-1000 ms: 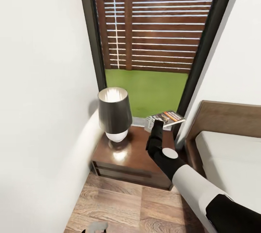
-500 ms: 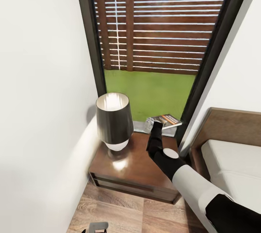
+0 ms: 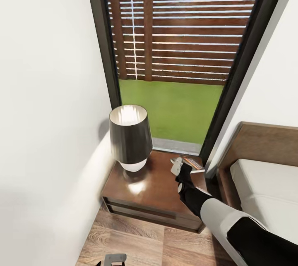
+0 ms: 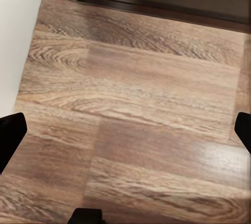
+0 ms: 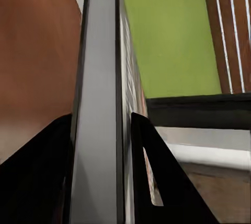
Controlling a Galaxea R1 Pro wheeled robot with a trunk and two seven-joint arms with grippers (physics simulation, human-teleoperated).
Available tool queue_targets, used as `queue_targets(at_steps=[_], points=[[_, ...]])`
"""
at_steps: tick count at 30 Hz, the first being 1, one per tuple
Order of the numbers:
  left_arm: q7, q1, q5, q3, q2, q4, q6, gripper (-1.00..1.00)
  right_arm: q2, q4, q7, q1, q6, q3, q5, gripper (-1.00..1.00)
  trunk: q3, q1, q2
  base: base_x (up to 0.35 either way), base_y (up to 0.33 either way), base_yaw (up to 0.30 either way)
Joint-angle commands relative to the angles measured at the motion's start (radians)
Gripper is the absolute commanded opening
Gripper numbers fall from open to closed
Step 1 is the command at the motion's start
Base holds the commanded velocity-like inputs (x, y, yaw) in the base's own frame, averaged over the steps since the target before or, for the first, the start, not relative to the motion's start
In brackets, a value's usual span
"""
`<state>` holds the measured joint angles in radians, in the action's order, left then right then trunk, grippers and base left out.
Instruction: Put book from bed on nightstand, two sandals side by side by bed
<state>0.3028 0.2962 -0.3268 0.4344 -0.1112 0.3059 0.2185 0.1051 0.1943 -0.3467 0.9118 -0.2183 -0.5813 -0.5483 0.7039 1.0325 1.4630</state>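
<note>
One book (image 3: 188, 162) here, most of it hidden behind the right gripper (image 3: 179, 167), just a sliver of orange-banded cover peeking out at 1 o'clock of the black wrist. It sits low over the back right corner of the nightstand (image 3: 153, 187), though whether it touches the top is hard to say. From the right wrist camera the book (image 5: 99, 104) runs edge-on between the two black fingers (image 5: 157, 177), which are pinched against both covers, and its far end is just visible at the top of the frame.

Right arm reaches in from 5 o'clock, white forearm angled toward the window (image 3: 182, 51), wrist tipped down at the tabletop. Lamp (image 3: 129, 137) stands at 9 o'clock of the gripper, well apart from it. Bed (image 3: 265, 187) is cropped at 3 o'clock, headboard edge showing.

Left gripper (image 4: 125, 130) hangs over the plank floor (image 4: 136, 104), black fingertips (image 4: 11, 135) at opposite edges of its wrist camera, spread wide, nothing between.
</note>
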Motion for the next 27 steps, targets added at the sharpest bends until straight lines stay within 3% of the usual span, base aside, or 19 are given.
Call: queue_targets(at_steps=[1, 8, 9, 21, 27], points=[[0.006, 0.001, -0.008, 0.009, -0.001, -0.001, 0.004, 1.00, 0.000, -0.014, -0.010, 0.001, 0.002, -0.006, -0.004, -1.00, 0.004, 0.004, 0.008, 0.000, 0.000, 0.000], [-0.057, 0.000, -0.003, 0.010, -0.006, -0.001, 0.005, 1.00, 0.000, -0.066, -0.056, 0.000, 0.091, -0.006, 0.024, -1.00, 0.026, 0.031, 0.057, 0.000, 0.000, 0.000], [-0.061, 0.000, -0.003, 0.010, -0.006, -0.001, 0.005, 1.00, 0.000, -0.068, -0.089, -0.001, 0.103, -0.006, 0.024, -1.00, 0.029, 0.035, 0.064, 0.000, 0.000, 0.000], [-0.120, 0.000, -0.002, 0.028, -0.007, -0.001, 0.004, 1.00, 0.001, -0.069, -0.234, -0.066, 0.104, -0.011, 0.008, -1.00, 0.067, 0.081, 0.148, 0.000, 0.000, 0.000], [-0.121, 0.000, -0.002, 0.028, -0.006, -0.001, 0.004, 1.00, 0.002, -0.069, -0.273, -0.092, 0.098, -0.015, 0.003, -1.00, 0.085, 0.104, 0.190, 0.000, 0.000, 0.000]])
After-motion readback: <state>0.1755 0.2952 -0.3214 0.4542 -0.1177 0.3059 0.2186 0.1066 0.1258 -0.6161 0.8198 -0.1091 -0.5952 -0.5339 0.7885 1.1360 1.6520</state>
